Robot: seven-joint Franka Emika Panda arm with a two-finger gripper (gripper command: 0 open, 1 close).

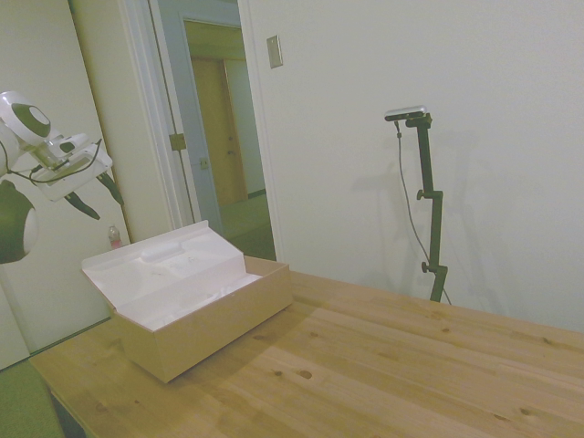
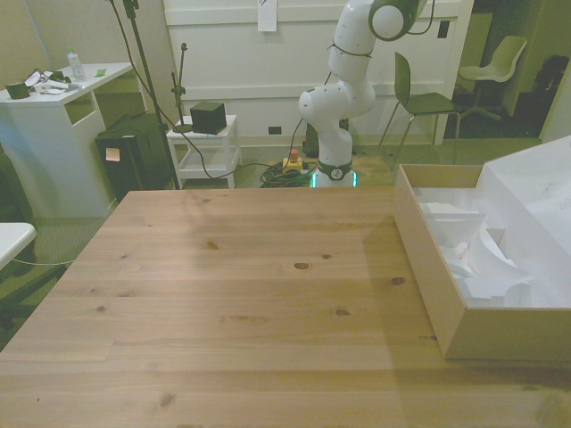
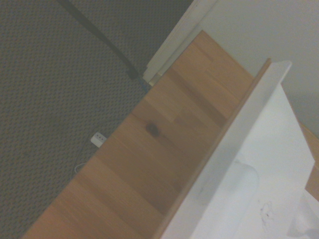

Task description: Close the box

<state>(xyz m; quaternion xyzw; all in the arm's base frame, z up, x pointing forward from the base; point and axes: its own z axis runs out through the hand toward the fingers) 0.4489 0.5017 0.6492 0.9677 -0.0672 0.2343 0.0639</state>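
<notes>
The box point(image 1: 214, 321) is a long tan cardboard box standing open near the table's left end in the side view, with crumpled white lining inside. Its flap lid point(image 1: 162, 258), white inside, leans up and back from the far long wall. In the front view the box point(image 2: 426, 259) lies at the front view's right, partly cut off, lid point(image 2: 535, 187) raised on its outer side. My gripper point(image 1: 97, 197) hangs in the air above and behind the lid, clear of it, its two dark fingers apart with nothing between them. The wrist view shows the lid point(image 3: 249, 169) from close by.
The wooden table point(image 1: 383, 365) stretches wide to the right of the box; its edge point(image 3: 114, 129) drops to dark carpet beyond the lid. In the front view, off the table, stand a white desk point(image 2: 53, 125), a small white shelf cart point(image 2: 203, 147) and a chair point(image 2: 419, 98).
</notes>
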